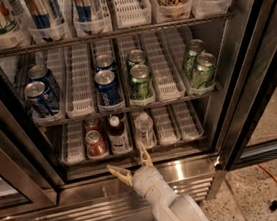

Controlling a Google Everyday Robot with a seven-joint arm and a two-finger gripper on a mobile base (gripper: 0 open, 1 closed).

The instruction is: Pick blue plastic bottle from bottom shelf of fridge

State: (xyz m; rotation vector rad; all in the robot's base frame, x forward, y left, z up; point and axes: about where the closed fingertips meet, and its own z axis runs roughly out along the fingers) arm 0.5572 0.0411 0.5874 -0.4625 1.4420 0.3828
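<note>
Below the edge of the bottom shelf (180,138), gripper (128,160), fingers (119,174) apart, clear of the blue plastic bottle (117,135)

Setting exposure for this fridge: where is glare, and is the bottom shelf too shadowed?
Camera view: bright reflections streak the steel base panel; the bottom shelf sits in shade, yet the blue plastic bottle is readable; the open gripper, just below that shelf's front, is evenly lit.
</note>
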